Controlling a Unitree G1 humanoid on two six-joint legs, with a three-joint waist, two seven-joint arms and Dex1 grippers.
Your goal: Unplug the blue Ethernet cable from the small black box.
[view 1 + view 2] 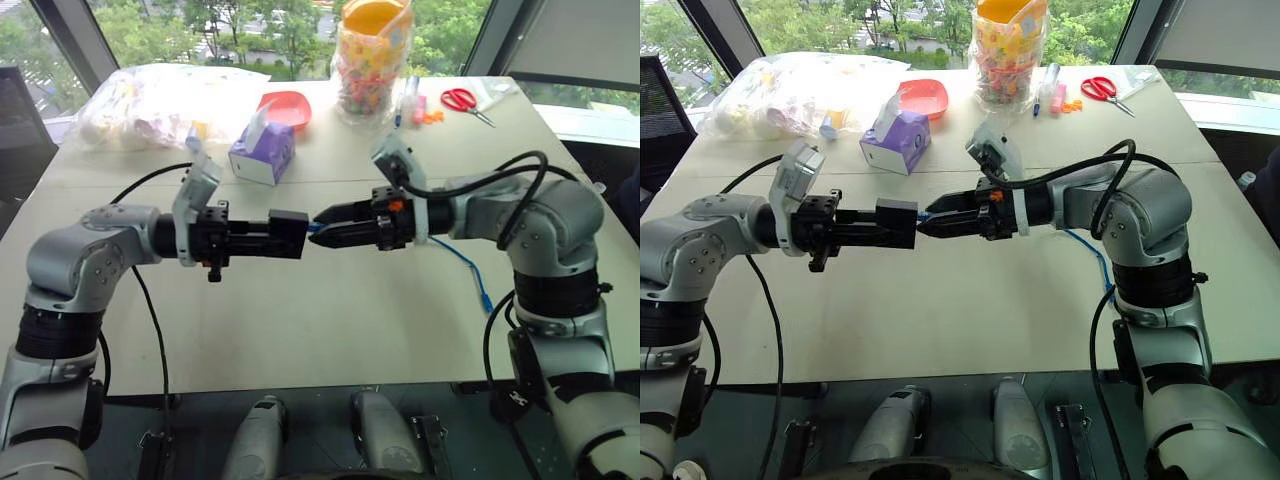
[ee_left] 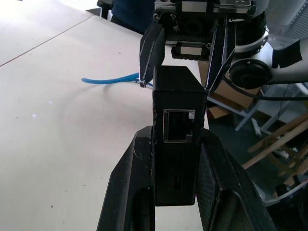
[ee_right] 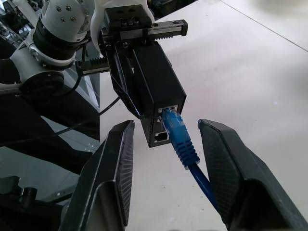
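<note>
Right gripper [image 3: 166, 144] straddles the plug of the blue Ethernet cable [image 3: 183, 142], fingers apart, not touching it. Plug sits seated in the small black box [image 3: 156, 86], which the left gripper [image 2: 175, 159] clamps above the table [image 1: 330, 320]. Step: grasping the plug. Next, probably: close, then pull straight out.

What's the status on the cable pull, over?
Left gripper shut on small black box. Right gripper open, fingers straddling the plug. Blue Ethernet cable still plugged in. Nothing in the way.
</note>
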